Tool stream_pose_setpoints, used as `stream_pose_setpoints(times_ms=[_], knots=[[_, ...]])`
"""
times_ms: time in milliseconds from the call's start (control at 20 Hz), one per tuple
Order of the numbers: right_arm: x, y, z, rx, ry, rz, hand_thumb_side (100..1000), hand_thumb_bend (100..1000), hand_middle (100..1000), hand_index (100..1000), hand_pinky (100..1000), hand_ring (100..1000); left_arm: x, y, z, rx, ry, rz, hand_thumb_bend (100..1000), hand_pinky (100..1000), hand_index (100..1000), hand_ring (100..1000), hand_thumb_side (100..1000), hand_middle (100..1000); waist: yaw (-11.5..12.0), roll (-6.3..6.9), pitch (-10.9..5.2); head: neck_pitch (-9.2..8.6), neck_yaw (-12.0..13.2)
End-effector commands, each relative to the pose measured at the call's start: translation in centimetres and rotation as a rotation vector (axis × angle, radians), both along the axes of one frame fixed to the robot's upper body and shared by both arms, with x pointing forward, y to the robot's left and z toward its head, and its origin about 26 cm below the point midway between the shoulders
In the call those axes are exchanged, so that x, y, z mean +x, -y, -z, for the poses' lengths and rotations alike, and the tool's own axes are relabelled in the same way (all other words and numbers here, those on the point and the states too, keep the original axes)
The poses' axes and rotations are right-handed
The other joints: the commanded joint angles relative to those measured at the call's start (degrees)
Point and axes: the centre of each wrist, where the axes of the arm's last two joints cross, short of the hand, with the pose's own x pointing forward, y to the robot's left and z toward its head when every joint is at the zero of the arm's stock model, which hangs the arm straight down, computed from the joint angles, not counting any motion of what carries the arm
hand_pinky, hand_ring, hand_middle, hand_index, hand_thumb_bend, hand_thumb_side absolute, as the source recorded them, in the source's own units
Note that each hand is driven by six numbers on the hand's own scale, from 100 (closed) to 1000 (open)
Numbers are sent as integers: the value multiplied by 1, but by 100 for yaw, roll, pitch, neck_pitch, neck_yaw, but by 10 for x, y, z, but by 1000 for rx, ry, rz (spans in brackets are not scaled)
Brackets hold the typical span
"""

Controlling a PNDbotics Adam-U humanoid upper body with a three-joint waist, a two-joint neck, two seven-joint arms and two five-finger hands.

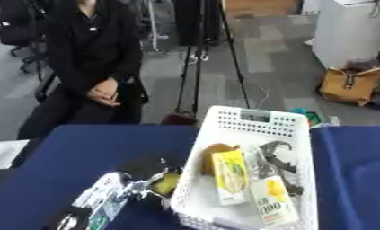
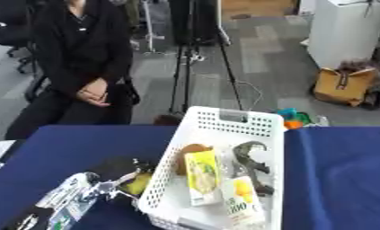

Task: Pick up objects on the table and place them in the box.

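While the left robot hand (image 1: 149, 173) reaches low beside the white basket (image 1: 291, 123), its fingers curl around a yellow object (image 1: 167, 182) on the blue table (image 1: 82, 148).

A white perforated plastic basket (image 1: 224, 123) sits on a dark blue tablecloth (image 1: 82, 152). Inside lie a yellow carton, a clear bottle, a brown rounded item (image 1: 211, 155) and a dark grey toy dinosaur. The robot's left hand (image 1: 142, 177) rests just beside the basket's left wall, touching a yellow object (image 1: 167, 182).
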Motion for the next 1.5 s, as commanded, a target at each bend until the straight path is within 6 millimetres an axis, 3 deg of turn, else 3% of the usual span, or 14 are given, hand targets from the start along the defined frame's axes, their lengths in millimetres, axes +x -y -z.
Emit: stream_pose_setpoints(times_ms=[50, 900, 1500], knots=[[-5, 0, -8, -9, 31, -3, 889, 100, 491, 654, 593, 529, -7, -9, -27, 27, 83, -24, 100, 452, 815, 700, 278, 661, 14, -1, -166, -13, -11], [-5, 1, -8, -12, 30, -3, 889, 100, 492, 654, 593, 529, -25, -9, -59, 218, 145, -123, 100, 450, 800, 655, 254, 672, 53, 10, -189, 17, -42], [-5, 0, -6, -11, 20, -2, 888, 100, 492, 654, 593, 530, -54, 8, -107, 247, 269, -67, 100, 443, 800, 647, 202, 673, 91, 48, -316, 104, -88]])
